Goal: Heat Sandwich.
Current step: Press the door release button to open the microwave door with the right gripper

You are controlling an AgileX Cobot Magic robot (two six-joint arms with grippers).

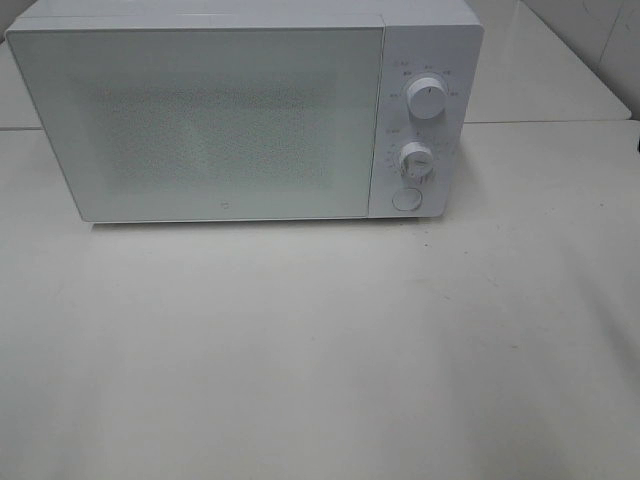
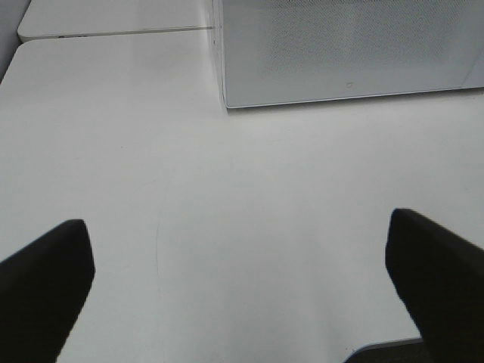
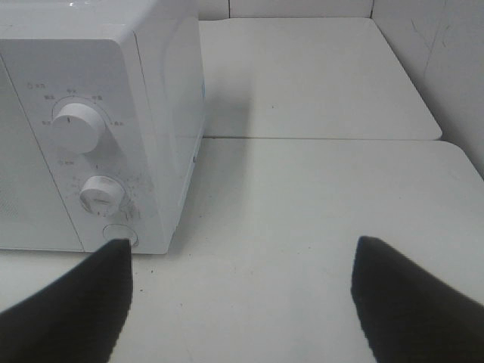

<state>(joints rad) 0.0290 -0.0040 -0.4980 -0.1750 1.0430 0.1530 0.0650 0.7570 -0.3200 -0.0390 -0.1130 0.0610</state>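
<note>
No sandwich shows in any view; it is hidden or out of view. A white microwave (image 1: 245, 110) stands at the back of the table with its door shut. It also shows in the left wrist view (image 2: 348, 49) and the right wrist view (image 3: 98, 121). Two knobs (image 1: 427, 100) and a round button (image 1: 404, 198) are on its right panel. My left gripper (image 2: 238, 291) is open and empty over bare table in front of the microwave's left part. My right gripper (image 3: 242, 302) is open and empty near the microwave's right front corner. Neither gripper shows in the exterior high view.
The white table (image 1: 320, 340) spreads in front of the microwave. A second white tabletop (image 3: 310, 76) adjoins it behind and to the right, with a wall (image 3: 446, 68) at the far right.
</note>
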